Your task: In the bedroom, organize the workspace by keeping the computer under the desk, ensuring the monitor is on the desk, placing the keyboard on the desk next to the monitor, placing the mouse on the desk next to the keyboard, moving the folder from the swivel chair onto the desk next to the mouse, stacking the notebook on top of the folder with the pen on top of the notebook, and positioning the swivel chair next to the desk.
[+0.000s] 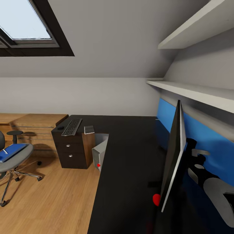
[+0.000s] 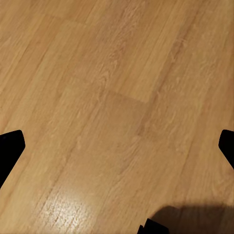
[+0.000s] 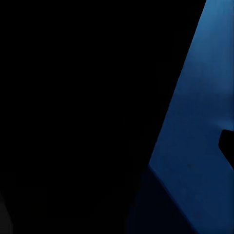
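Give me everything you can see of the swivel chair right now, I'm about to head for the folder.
The grey swivel chair stands upright on the wooden floor at the head view's left edge, apart from the black desk. It has a rounded grey padded seat, a dark armrest pad on a post and metallic star legs with dark casters. A blue folder lies flat on the seat. The backrest is mostly cut off.

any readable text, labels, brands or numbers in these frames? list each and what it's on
None readable.
keyboard: key legends too small and blurred to read.
monitor: seen edge-on, no brand or screen text visible.
computer: no legible marking, just a red dot.
folder on the swivel chair: plain blue, no label visible.
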Robot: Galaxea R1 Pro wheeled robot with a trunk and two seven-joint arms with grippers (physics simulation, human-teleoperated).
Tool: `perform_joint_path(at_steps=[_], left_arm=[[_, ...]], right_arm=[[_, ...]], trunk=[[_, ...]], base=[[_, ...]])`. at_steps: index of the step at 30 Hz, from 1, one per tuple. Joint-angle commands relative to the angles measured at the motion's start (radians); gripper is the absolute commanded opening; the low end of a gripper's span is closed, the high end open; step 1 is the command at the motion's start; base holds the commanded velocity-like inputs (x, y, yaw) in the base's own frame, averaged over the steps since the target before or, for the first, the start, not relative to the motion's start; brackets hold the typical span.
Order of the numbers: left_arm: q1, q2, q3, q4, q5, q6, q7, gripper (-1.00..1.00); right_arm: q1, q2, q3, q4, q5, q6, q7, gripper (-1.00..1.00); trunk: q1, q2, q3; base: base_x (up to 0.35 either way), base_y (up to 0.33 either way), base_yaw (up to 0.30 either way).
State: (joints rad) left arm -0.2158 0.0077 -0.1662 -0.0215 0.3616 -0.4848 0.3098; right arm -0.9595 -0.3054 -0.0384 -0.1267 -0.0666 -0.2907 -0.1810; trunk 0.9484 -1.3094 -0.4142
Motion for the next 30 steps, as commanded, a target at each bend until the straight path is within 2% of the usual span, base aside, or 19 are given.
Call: perform_joint_path(at_steps=[1,11,19,30], left_arm=[[0.0,0.0,-0.008,0.0,0.005,-0.001,0.005,1.0],[0.0,0.0,-0.009,0.0,0.005,-0.001,0.004,1.0],[0.0,-0.001,-0.009,0.0,0.005,-0.001,0.005,1.0],[0.0,-0.002,-0.009,0.0,0.005,-0.001,0.005,1.0]], right_arm=[[-0.001,0.0,-0.003,0.001,-0.007,-0.005,0.003,1.0],[-0.001,0.0,-0.003,0.001,-0.007,-0.005,0.003,1.0],[-0.001,0.0,-0.003,0.001,-0.007,-0.005,0.003,1.0],[-0.001,0.0,-0.004,0.001,-0.007,-0.005,0.003,1.0]], trunk=[[0.0,-0.001,-0.001],[0.0,-0.001,-0.001],[0.0,-0.001,-0.001],[0.0,-0.001,-0.001]], base=[[0.0,0.0,0.0],[-0.002,0.0,0.0],[-0.146,0.0,0.0],[-0.013,0.0,0.0]])
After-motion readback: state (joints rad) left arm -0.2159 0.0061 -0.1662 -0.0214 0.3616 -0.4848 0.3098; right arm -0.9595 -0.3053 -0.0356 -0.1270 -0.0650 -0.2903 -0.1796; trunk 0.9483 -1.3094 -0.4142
